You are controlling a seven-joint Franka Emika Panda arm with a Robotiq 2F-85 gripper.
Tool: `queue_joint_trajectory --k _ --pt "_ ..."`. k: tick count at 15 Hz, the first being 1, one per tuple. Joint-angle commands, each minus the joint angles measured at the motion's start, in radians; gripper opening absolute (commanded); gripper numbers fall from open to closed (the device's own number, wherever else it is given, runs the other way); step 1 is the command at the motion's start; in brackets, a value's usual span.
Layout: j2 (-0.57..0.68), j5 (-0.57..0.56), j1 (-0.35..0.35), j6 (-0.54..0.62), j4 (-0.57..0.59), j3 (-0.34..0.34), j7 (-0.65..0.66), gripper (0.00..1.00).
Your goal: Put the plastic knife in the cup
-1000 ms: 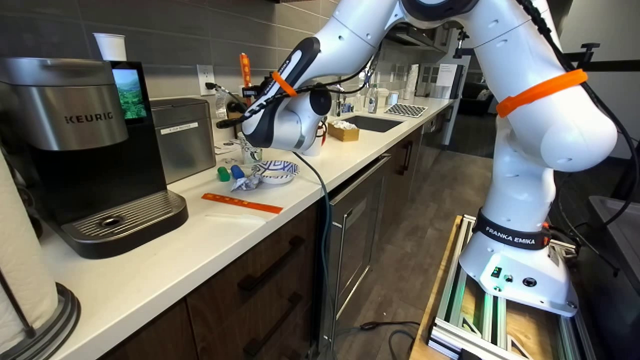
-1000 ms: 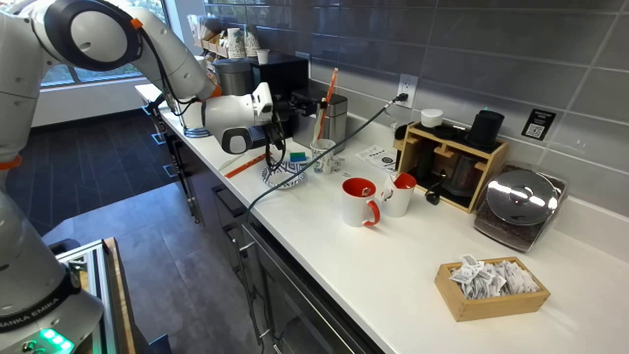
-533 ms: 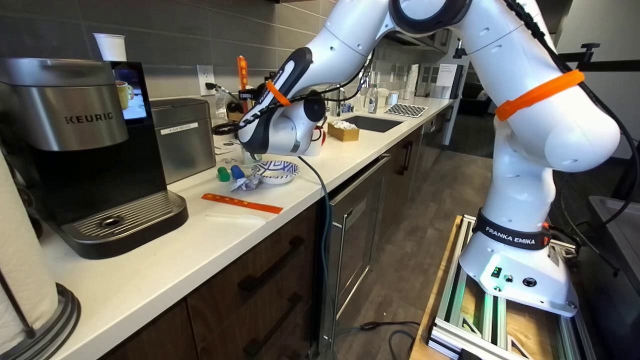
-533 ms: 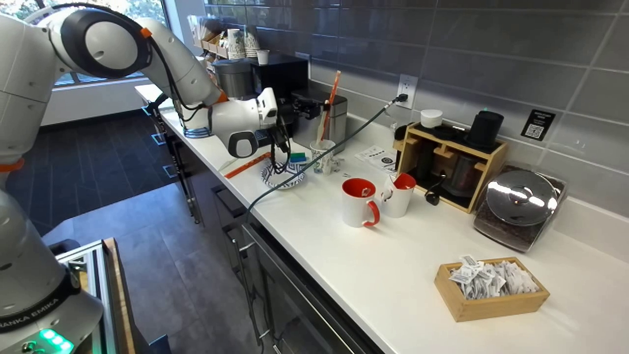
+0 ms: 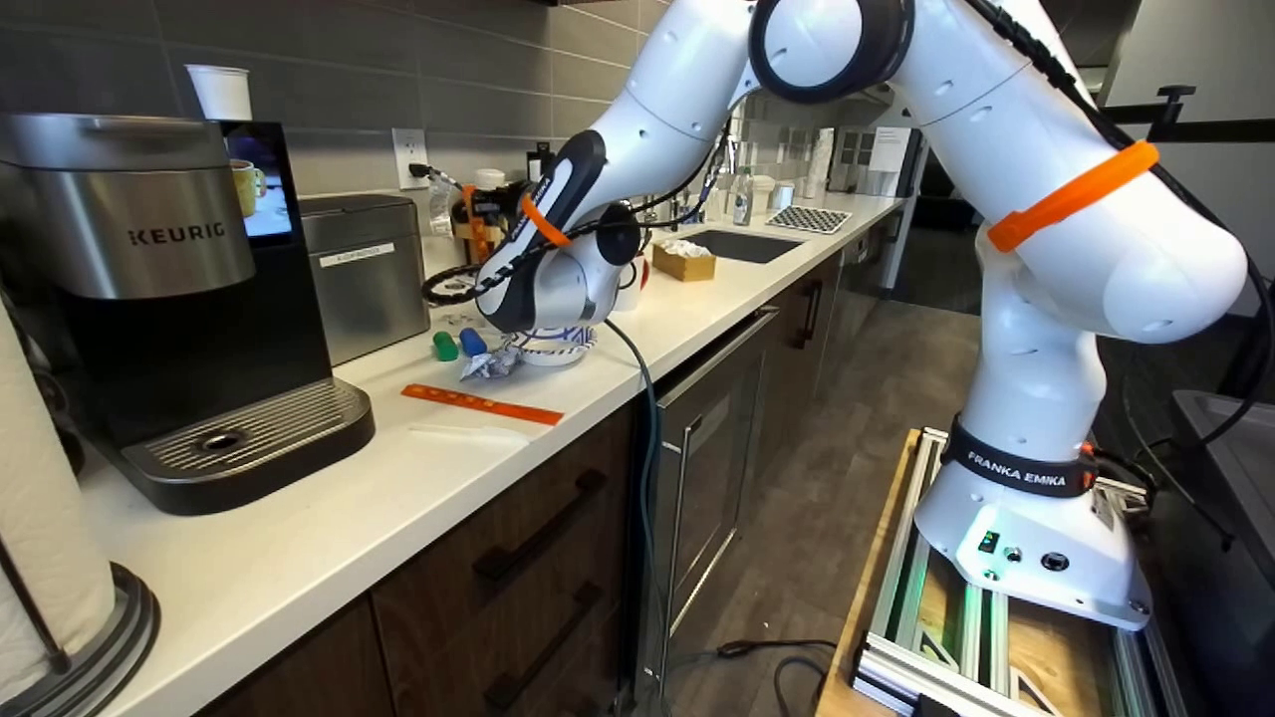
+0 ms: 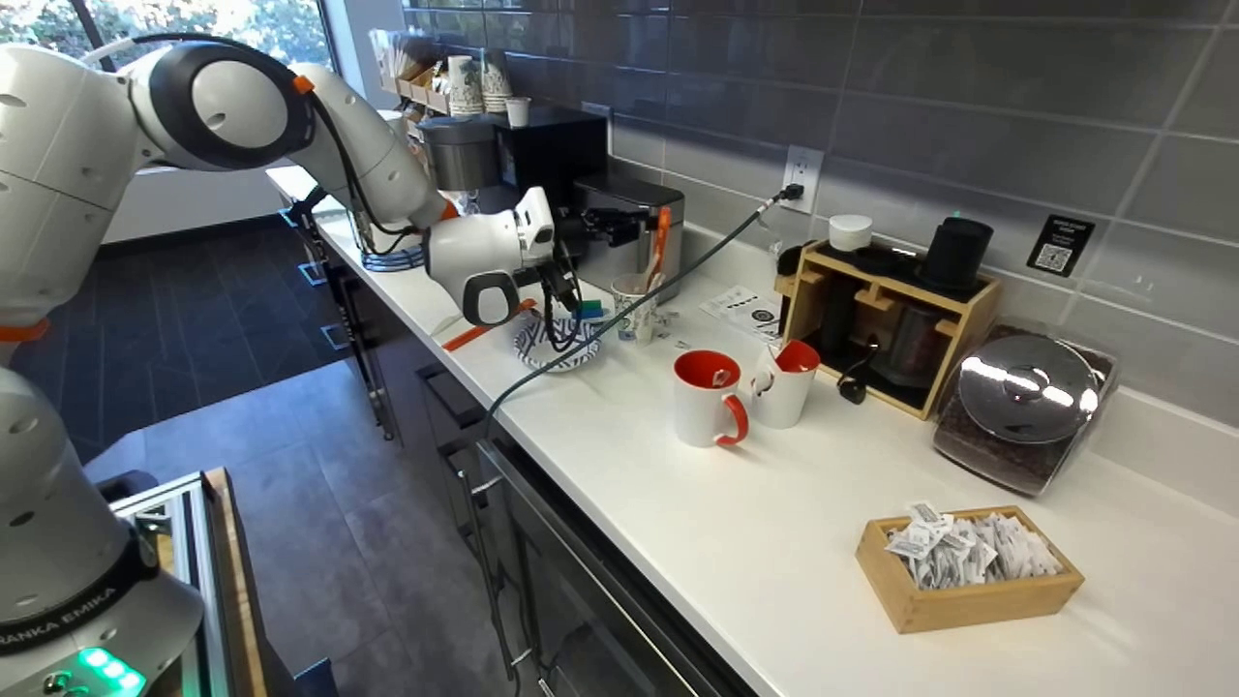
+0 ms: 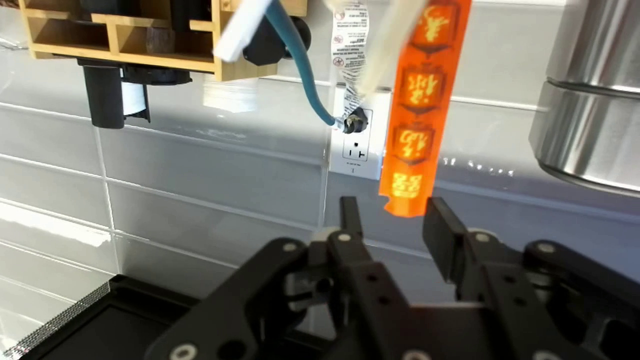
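Note:
The plastic knife shows as a flat orange strip with gold marks. It stands tilted in the cup (image 6: 634, 315), its top (image 6: 662, 230) above the rim and its lower end hidden. The cup is small, pale and patterned; in an exterior view the arm hides it. My gripper (image 6: 643, 227) is above the cup, next to the knife's top. In the wrist view the gripper (image 7: 391, 220) is open with nothing between the pads; the knife (image 7: 417, 100) lies just beyond the fingertips. A pale blurred strip (image 7: 387, 50) shows beside it. Another orange strip (image 5: 482, 404) lies on the counter.
A patterned bowl (image 6: 559, 347) and crumpled foil (image 5: 492, 362) are near the cup. A teal cable (image 6: 711, 259) crosses in front of the cup. A steel box (image 5: 367, 274) stands behind. Two red-white mugs, one of them here (image 6: 704, 397), stand on the counter.
The gripper has let go of the knife, which has dropped down into the cup. The arm has moved slightly down and toward the wall.

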Motion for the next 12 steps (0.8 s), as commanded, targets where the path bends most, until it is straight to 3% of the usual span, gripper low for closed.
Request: queue_joint_trajectory --k 1,5,11,12 --pt "0.027 0.015 0.035 0.024 0.004 -0.042 0.033 0.72" --pt "-0.054 -0.004 0.045 0.022 -0.077 -0.047 0.049 1.00" --pt "-0.324 -0.109 0.024 -0.001 -0.317 -0.034 0.095 1.00" --pt "-0.390 -0.135 -0.082 0.017 -0.357 0.086 0.039 1.00"
